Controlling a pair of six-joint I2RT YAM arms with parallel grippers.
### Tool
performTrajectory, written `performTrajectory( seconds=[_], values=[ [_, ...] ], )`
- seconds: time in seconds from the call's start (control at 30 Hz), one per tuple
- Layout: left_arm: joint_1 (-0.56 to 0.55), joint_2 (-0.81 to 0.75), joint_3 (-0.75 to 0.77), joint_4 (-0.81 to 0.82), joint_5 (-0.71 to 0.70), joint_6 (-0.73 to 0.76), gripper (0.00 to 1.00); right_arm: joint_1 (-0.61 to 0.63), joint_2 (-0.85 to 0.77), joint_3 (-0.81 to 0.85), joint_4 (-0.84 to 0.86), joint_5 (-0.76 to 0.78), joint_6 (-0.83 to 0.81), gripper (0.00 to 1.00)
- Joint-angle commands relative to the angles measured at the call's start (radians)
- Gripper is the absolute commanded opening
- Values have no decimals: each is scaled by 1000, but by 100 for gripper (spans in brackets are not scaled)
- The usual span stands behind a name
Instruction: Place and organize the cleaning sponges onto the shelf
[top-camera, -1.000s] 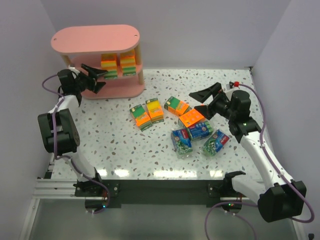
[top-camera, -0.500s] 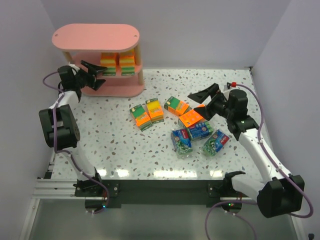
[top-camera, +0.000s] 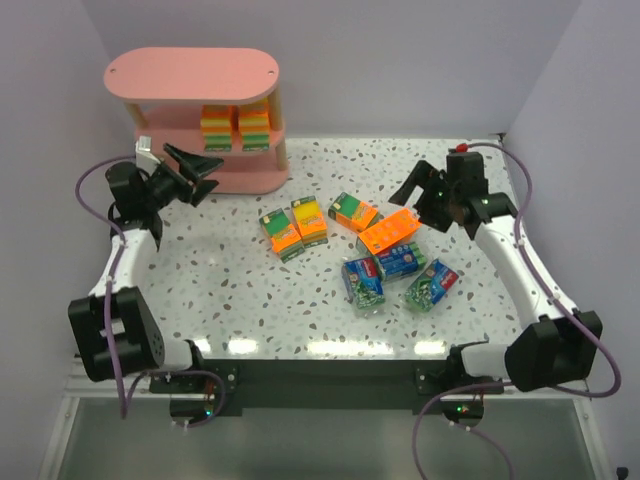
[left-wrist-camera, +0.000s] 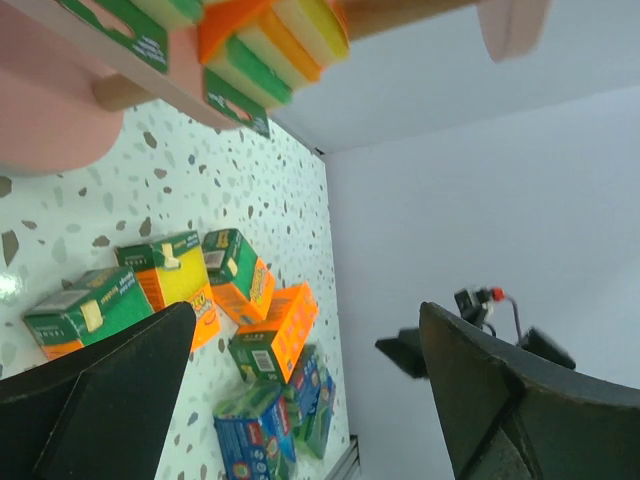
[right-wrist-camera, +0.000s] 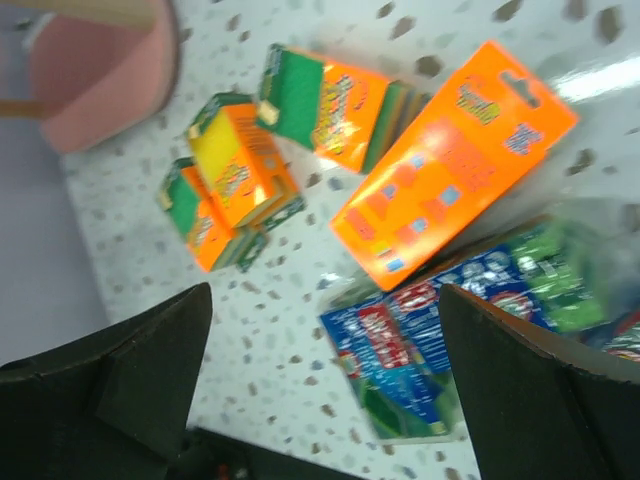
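Note:
The pink shelf (top-camera: 190, 73) stands at the far left with two orange cleaning sponges (top-camera: 235, 127) side by side on its middle tier; they also show at the top of the left wrist view (left-wrist-camera: 270, 40). My left gripper (top-camera: 196, 163) hangs open and empty just in front of the shelf's bottom tier. Three orange packs (top-camera: 295, 226) (top-camera: 354, 211) lie mid-table. A flat orange pack (top-camera: 388, 231) (right-wrist-camera: 455, 160) rests beside three blue-green packs (top-camera: 400, 272) (right-wrist-camera: 430, 340). My right gripper (top-camera: 420, 198) (right-wrist-camera: 325, 290) hovers open just right of that pile, holding nothing.
White walls close in the table on the left, back and right. The speckled tabletop (top-camera: 220, 270) stretches between the shelf and the pile. The shelf's wooden posts (top-camera: 278, 115) stand at both its ends.
My left gripper has drawn back from the shelf's middle tier, spreading its jaws wider, and its arm has swung higher. The right gripper has pulled back to the right, uncovering the flat orange pack.

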Motion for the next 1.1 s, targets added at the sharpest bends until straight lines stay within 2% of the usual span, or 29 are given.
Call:
performTrajectory(
  seconds=[0.0,0.17,0.37,0.47,0.53,0.63,0.77,0.97,1.07],
  values=[
    [-10,-122,-71,-55,50,97,100,-1,118,138,-283,262,-224,99],
    [-13,-231,-190,-121,73,153,100,4,204,156,-214,386,-281,99],
    [-13,-276,-289,-106,130,156,100,2,342,185,-67,390,-376,98],
    [-13,-297,-299,-135,141,172,100,-14,401,181,-19,310,-404,92],
    [-11,-305,-307,-141,147,172,100,-37,430,162,23,273,-404,80],
    [-13,-316,-312,-150,153,176,100,-79,431,104,114,207,-401,70],
    [-13,-306,-318,-149,156,174,100,-119,465,90,186,69,-403,62],
    [-11,-286,-315,-118,167,153,100,-130,533,86,244,-101,-392,60],
    [-13,-289,-313,-116,173,148,100,-131,543,75,267,-175,-370,48]
  ],
)
